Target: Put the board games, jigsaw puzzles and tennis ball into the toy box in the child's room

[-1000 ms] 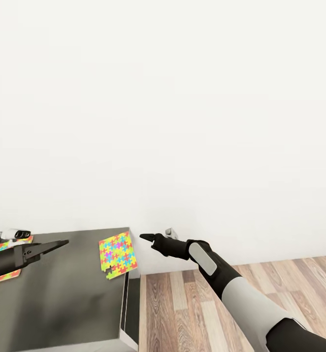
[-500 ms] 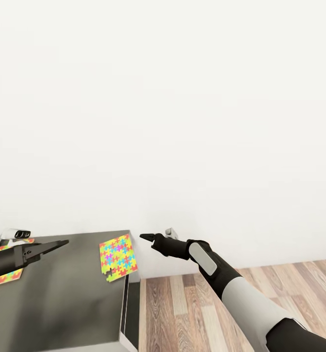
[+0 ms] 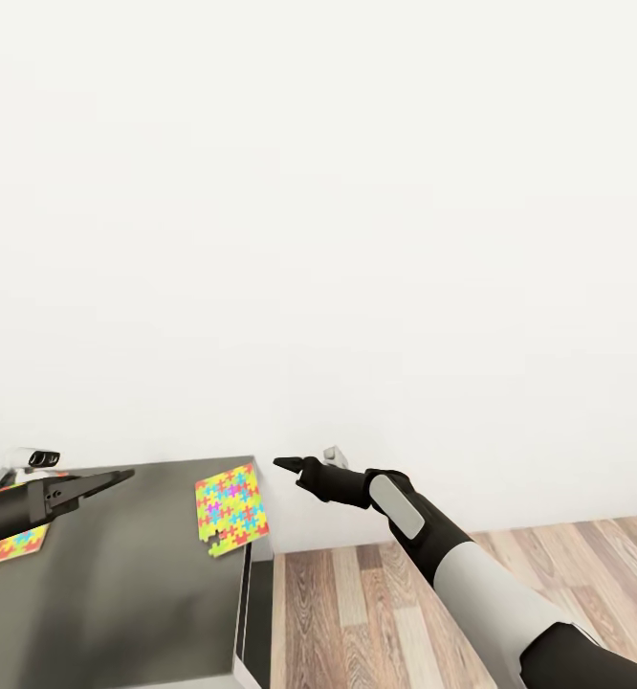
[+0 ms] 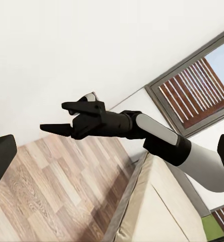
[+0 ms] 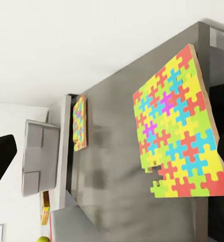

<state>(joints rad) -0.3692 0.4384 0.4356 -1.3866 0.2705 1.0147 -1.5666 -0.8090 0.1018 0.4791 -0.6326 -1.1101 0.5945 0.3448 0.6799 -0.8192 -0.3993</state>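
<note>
One jigsaw puzzle (image 3: 228,507) lies at the right end of the dark grey table (image 3: 118,584), its corner over the edge. A second puzzle (image 3: 8,545) lies at the far left, partly behind my left gripper (image 3: 122,475), which hovers open over the table with nothing in it. My right gripper (image 3: 282,464) hangs open and empty just past the table's right edge, level with the near puzzle (image 5: 177,136). In the right wrist view, the far puzzle (image 5: 79,122), the pale grey toy box (image 5: 39,159), a yellow board game (image 5: 44,212) and the green tennis ball (image 5: 44,239) lie beyond.
A white wall stands close behind the table. Wood-plank floor (image 3: 433,612) spreads to the right. The small white device with dark lenses (image 3: 36,458) is the camera on my left wrist. In the left wrist view, the beige bed (image 4: 157,212) and a slatted window (image 4: 198,96) show behind my right gripper (image 4: 52,117).
The whole head view has shifted a little, so the floor and the far puzzle sit lower. Both arms hold the same pose, and the puzzles stay put on the table.
</note>
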